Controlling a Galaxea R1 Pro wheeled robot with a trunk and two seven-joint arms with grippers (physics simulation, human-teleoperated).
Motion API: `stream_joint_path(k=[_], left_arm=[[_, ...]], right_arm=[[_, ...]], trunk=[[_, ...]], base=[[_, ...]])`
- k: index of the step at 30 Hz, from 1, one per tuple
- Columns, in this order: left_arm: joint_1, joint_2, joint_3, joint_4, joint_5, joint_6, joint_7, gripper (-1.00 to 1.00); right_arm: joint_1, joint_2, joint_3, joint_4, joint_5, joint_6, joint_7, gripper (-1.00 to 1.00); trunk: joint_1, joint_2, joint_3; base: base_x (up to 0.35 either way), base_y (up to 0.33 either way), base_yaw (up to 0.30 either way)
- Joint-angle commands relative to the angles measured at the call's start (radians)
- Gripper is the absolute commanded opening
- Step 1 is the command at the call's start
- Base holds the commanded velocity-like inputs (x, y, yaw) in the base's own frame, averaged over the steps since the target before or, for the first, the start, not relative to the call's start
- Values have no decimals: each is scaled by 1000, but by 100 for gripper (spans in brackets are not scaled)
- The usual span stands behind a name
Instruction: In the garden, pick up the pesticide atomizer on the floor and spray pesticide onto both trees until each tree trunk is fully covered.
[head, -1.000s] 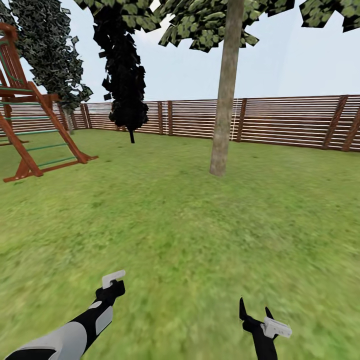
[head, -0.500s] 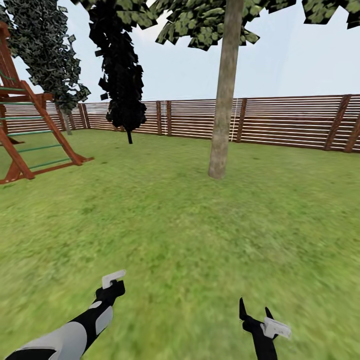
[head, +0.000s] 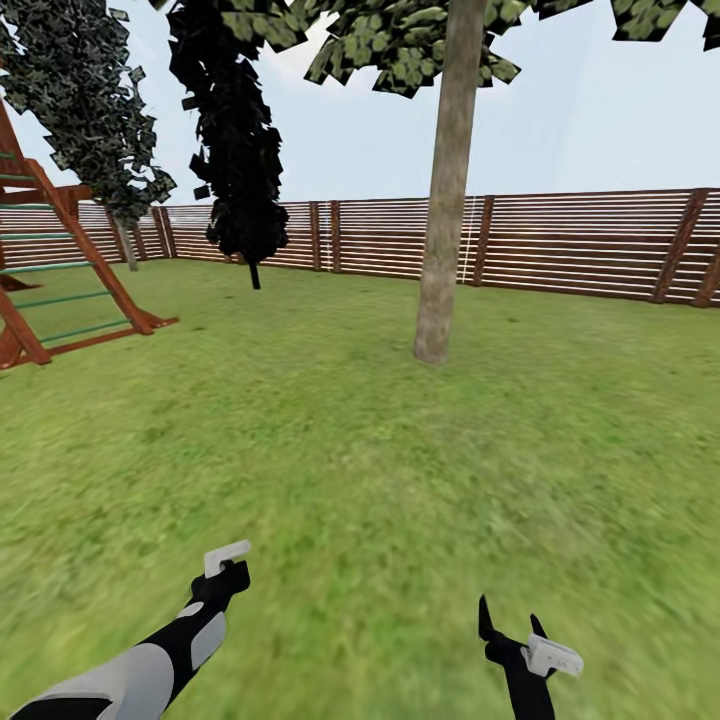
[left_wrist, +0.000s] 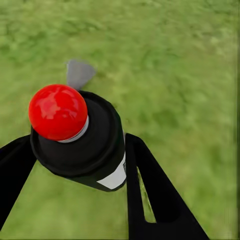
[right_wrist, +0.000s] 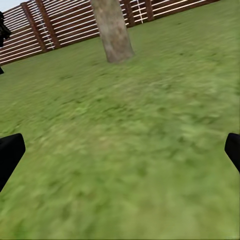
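Note:
The pesticide atomizer (left_wrist: 97, 142), a black bottle with a white label, a red round cap and a grey trigger, sits between the black fingers (left_wrist: 150, 192) of my left gripper (head: 232, 575), which is shut on it. My right gripper (head: 510, 622) hangs open and empty low over the grass (head: 380, 470). A tree with a thick grey-brown trunk (head: 440, 250) stands ahead, slightly right of centre and several metres off. The right wrist view catches that trunk's base (right_wrist: 112, 30). A second leafy tree (head: 90, 110) stands far left by the fence.
A brown slatted fence (head: 580, 240) closes the lawn behind the trees. A black conifer (head: 235, 150) stands left of the trunk. A red-brown wooden play frame (head: 60, 270) sits at the left edge. Open grass lies between me and the trunk.
The whole view has shifted: the play frame slides toward the left edge and the trunk's base sits slightly lower, so the camera moved. Both grippers keep their pose.

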Motion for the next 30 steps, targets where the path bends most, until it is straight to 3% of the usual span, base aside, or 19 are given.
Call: stream_joint_path(k=[1, 30], left_arm=[[0, 0, 0, 0, 0, 0, 1, -100], [0, 0, 0, 0, 0, 0, 0, -100]], right_arm=[[0, 0, 0, 0, 0, 0, 0, 100], [0, 0, 0, 0, 0, 0, 0, 100]], trunk=[[0, 0, 0], [0, 0, 0]], base=[[332, -129, 0], [332, -130, 0]])
